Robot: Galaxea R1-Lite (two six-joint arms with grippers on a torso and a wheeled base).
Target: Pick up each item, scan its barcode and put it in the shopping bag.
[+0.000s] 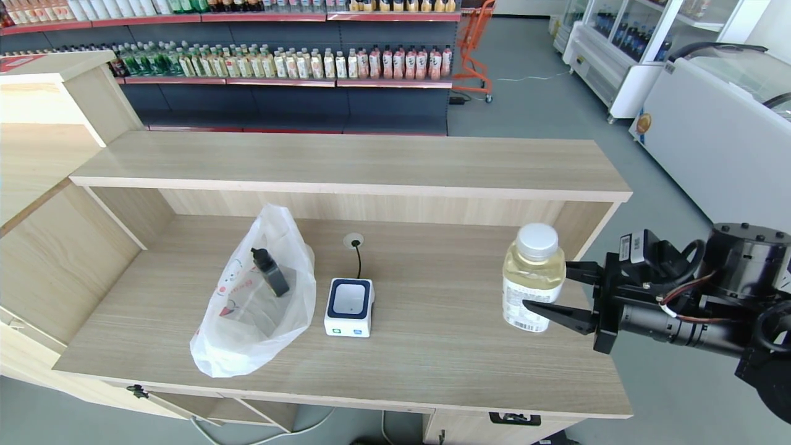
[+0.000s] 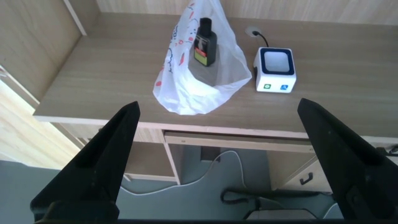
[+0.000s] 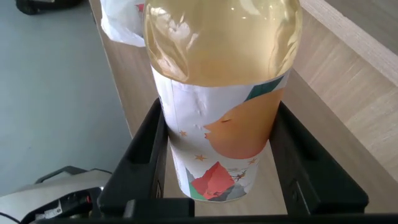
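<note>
Now | right pincer (image 1: 549, 285) hugs the bottle (image 1: 532, 272), held in the air above the right end of the desk (image 1: 445, 358) | left pincer (image 2: 219, 106) wide open, holding nothing | risk: the smooth round bottle may slip or tip if moved fast, or knock the floppy shopping bag (image 1: 247, 321) over.

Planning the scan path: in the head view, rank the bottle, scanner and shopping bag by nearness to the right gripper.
1. The bottle, between the fingers of the right gripper, far right.
2. The scanner, in the middle.
3. The shopping bag, left of the scanner.
</note>
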